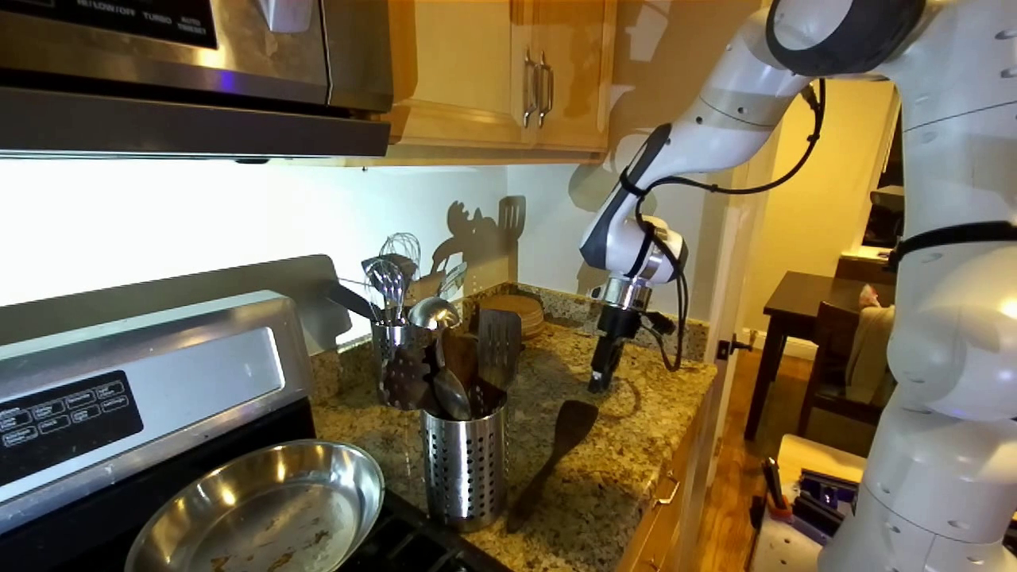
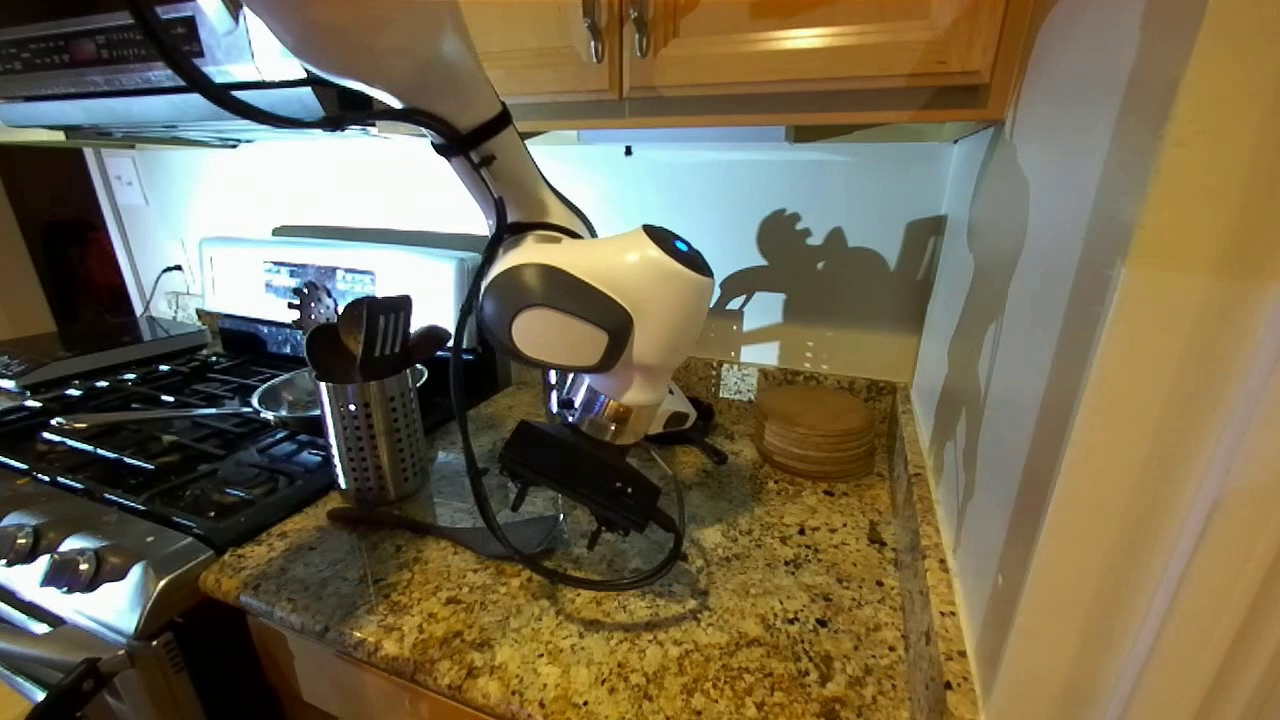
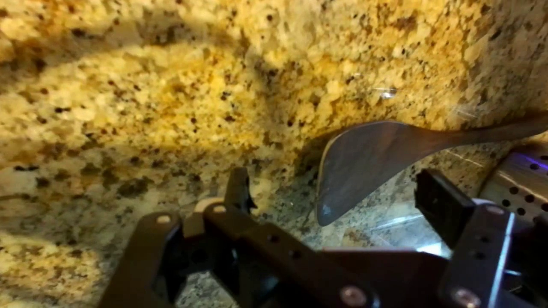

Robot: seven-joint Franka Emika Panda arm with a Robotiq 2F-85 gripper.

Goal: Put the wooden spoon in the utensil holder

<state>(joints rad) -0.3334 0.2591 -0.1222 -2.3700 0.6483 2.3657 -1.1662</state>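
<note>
Wooden spoon [image 3: 364, 171]: flat on the countertop [image 2: 770, 610], near and lower than the hand [image 3: 333, 188], its handle running away toward the stove [image 2: 240, 480]. My wrist view shows the broad, dull brown blade framed between the fingertips [image 3: 441, 203] and slightly ahead of them; the handle passes one finger and leaves the picture. Hand state: spread, two fingers well apart, aimed down. How much height separates tips from blade, I cannot tell.

Utensil holder [image 1: 466, 469]: upright, perforated steel, on the stove side of the hand. In both exterior views I see the spoon's handle end just beside its base; contact cannot be judged. Slotted turner [image 2: 386, 335] and dark spoons [image 2: 331, 356] stand in it.

Around the hand I also log: whisks [image 1: 389, 282] in a steel cup [image 1: 393, 338] and a stack of round brown discs [image 2: 815, 430], both toward the wall [image 2: 840, 180]; a frying pan [image 1: 302, 485] on the stove, beyond the holder, well apart from the hand.
</note>
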